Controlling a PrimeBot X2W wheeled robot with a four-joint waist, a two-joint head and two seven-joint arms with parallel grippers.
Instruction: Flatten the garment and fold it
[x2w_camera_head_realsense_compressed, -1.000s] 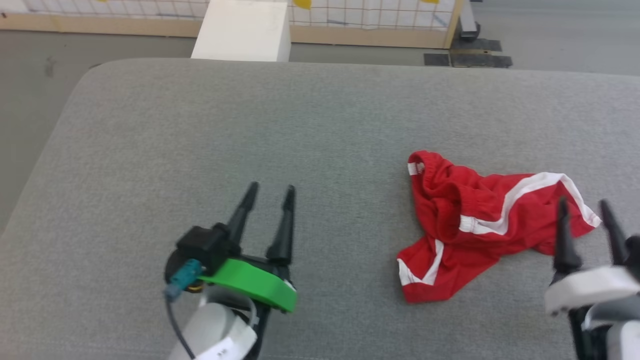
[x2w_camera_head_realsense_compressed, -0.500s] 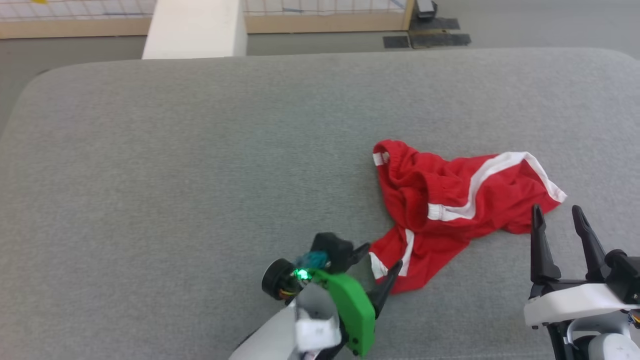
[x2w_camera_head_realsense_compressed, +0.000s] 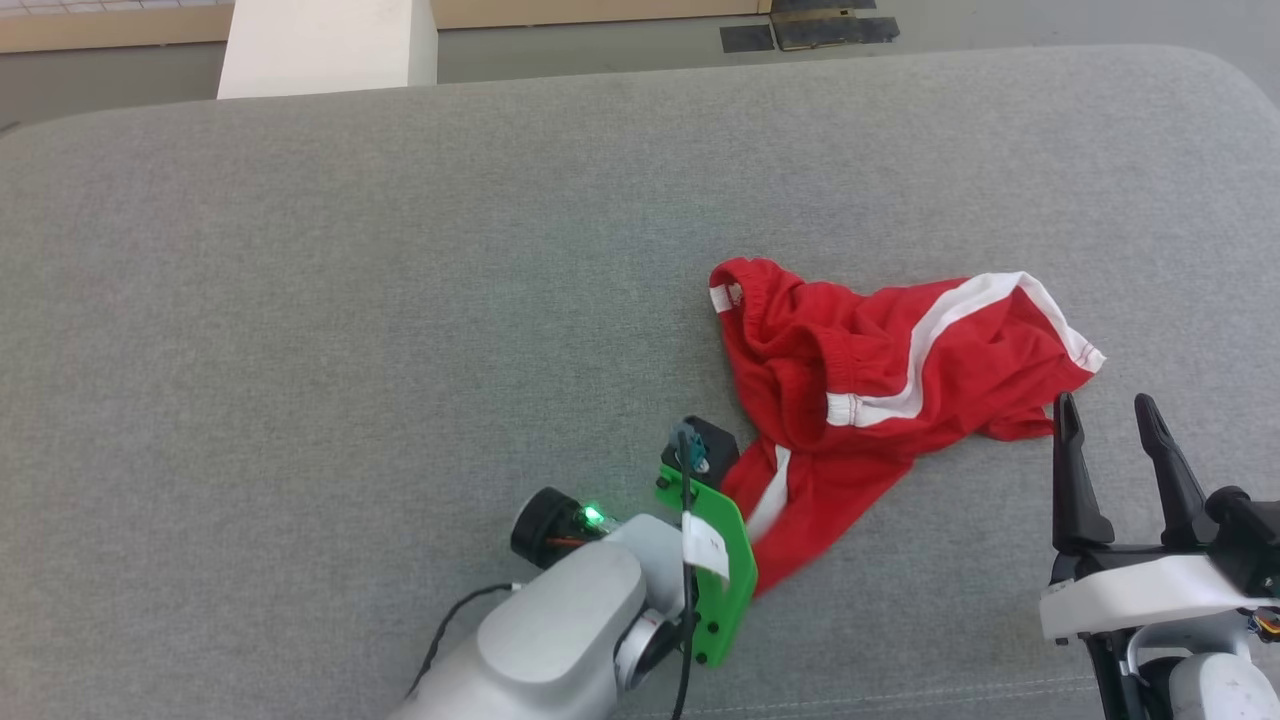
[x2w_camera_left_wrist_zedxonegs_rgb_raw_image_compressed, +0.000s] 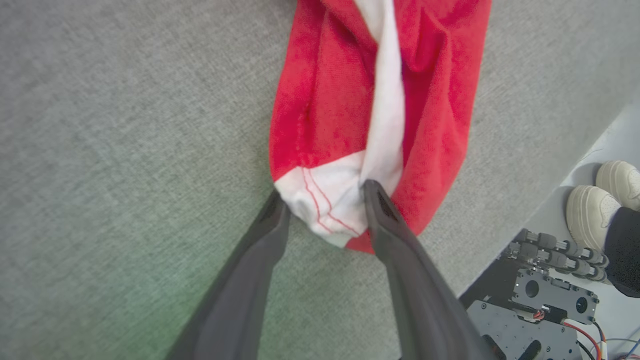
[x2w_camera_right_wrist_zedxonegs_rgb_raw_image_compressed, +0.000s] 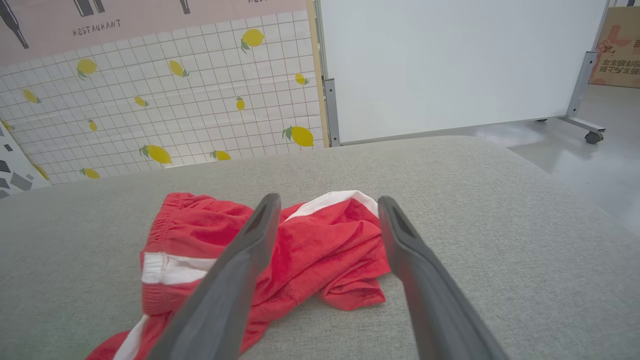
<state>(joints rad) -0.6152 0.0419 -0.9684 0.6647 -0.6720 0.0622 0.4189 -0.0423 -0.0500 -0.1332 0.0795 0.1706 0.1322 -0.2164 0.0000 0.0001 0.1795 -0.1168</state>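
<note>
The garment (x2w_camera_head_realsense_compressed: 900, 370), red shorts with white stripes, lies crumpled on the grey padded surface (x2w_camera_head_realsense_compressed: 350, 300), right of centre. My left arm, with its green wrist mount (x2w_camera_head_realsense_compressed: 715, 560), reaches to the garment's near-left corner. In the left wrist view my left gripper (x2w_camera_left_wrist_zedxonegs_rgb_raw_image_compressed: 324, 195) straddles the white hem of the garment (x2w_camera_left_wrist_zedxonegs_rgb_raw_image_compressed: 340, 100); both fingertips touch the bunched fabric, with a small, narrowing gap between them. My right gripper (x2w_camera_head_realsense_compressed: 1105, 405) stands open just in front of the garment's right end, holding nothing. In the right wrist view the garment (x2w_camera_right_wrist_zedxonegs_rgb_raw_image_compressed: 320, 245) lies beyond the right gripper (x2w_camera_right_wrist_zedxonegs_rgb_raw_image_compressed: 327, 200).
A white box (x2w_camera_head_realsense_compressed: 325, 45) stands on the floor past the surface's far edge. A person's pale shoes (x2w_camera_left_wrist_zedxonegs_rgb_raw_image_compressed: 617, 185) and part of the robot's base (x2w_camera_left_wrist_zedxonegs_rgb_raw_image_compressed: 550, 295) show below the near edge. A lemon-print wall (x2w_camera_right_wrist_zedxonegs_rgb_raw_image_compressed: 150, 100) and a whiteboard (x2w_camera_right_wrist_zedxonegs_rgb_raw_image_compressed: 450, 65) stand behind.
The head camera has tilted down and right. My left arm swung right to the garment's near-left hem and its fingers have narrowed around it. The right gripper stays open.
</note>
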